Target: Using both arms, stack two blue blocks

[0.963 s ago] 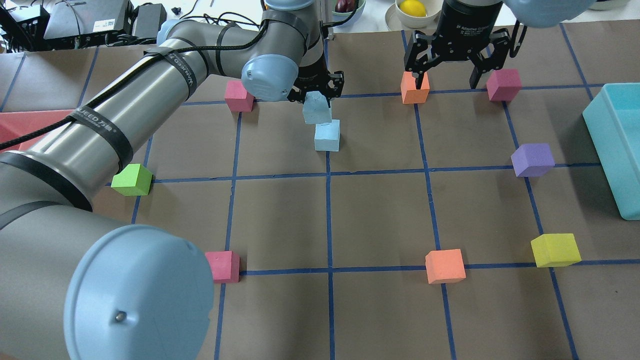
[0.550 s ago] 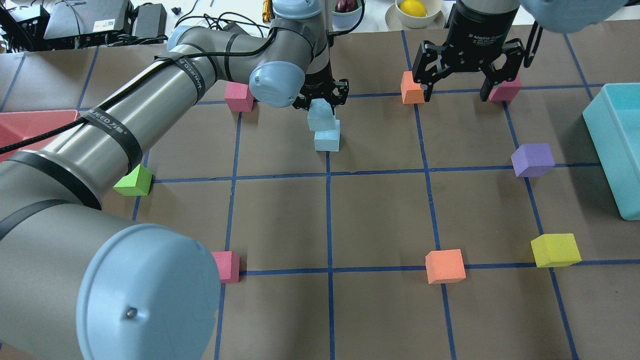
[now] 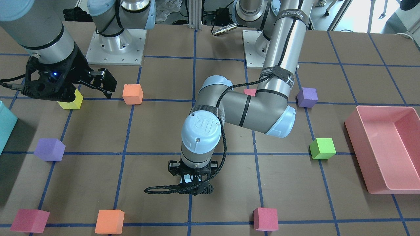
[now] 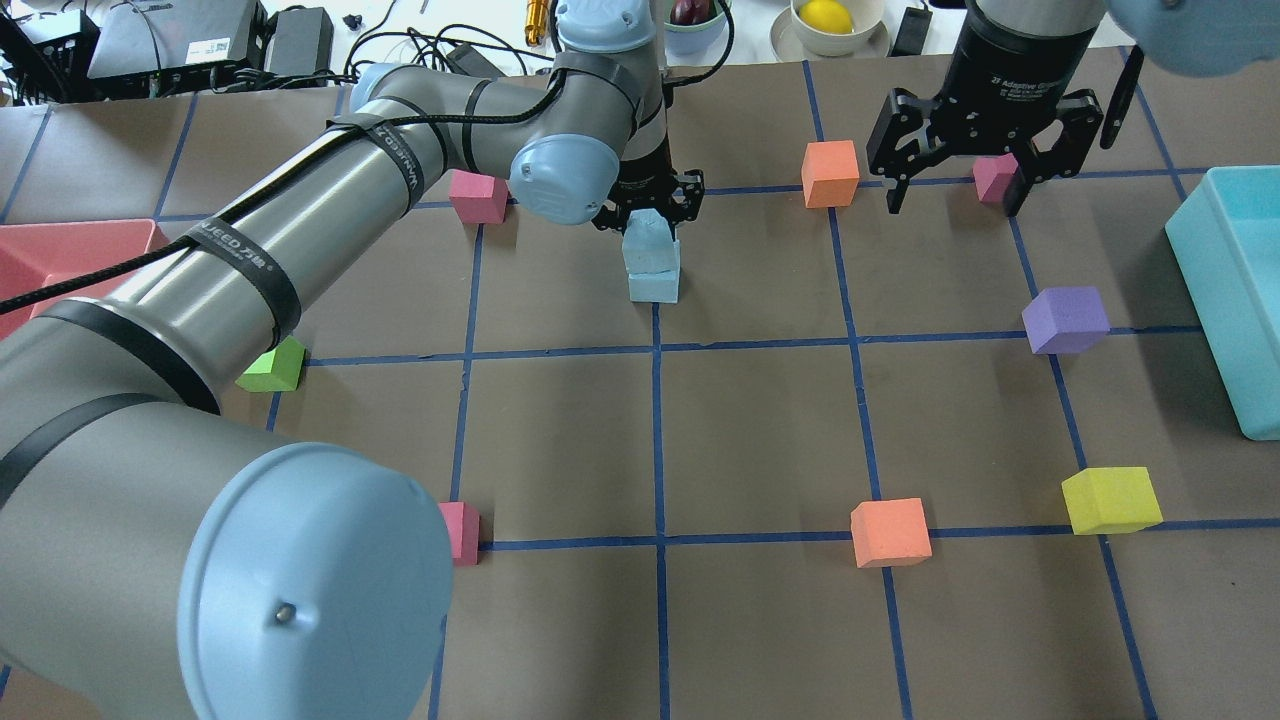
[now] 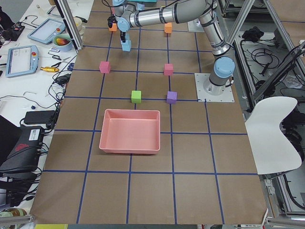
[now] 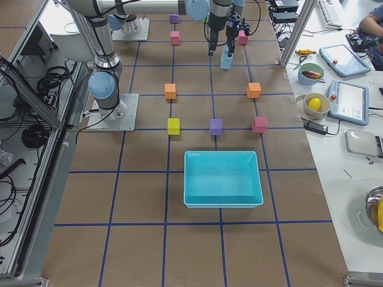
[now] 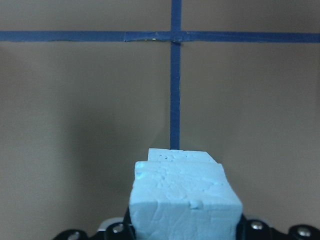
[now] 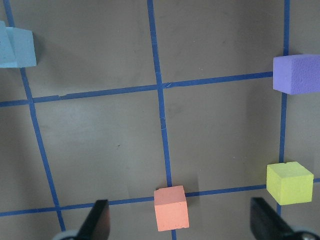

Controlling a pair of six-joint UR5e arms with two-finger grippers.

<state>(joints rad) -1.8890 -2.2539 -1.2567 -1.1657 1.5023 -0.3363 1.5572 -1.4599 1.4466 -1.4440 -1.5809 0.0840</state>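
My left gripper [image 4: 648, 215] is shut on a pale blue block [image 4: 645, 240] and holds it directly over the second blue block [image 4: 654, 285], which stands on the table by a tape crossing. The two overlap closely; I cannot tell if they touch. In the left wrist view the held block [image 7: 185, 200] fills the bottom and the lower block's [image 7: 177, 155] far edge peeks out past it. My right gripper [image 4: 955, 195] is open and empty, hovering high above the table near an orange cube [image 4: 830, 173] and a yellow cube. Its fingers [image 8: 100, 220] frame the right wrist view.
A teal bin [image 4: 1230, 300] stands at the right edge and a pink tray [image 3: 387, 147] on my left side. Purple [image 4: 1065, 320], yellow [image 4: 1110, 500], orange [image 4: 890, 532], green [image 4: 272, 368] and pink [image 4: 477, 197] cubes lie on the tape grid.
My left gripper has lowered the held blue block and shifted it over the lower block. My right gripper has moved to the right.
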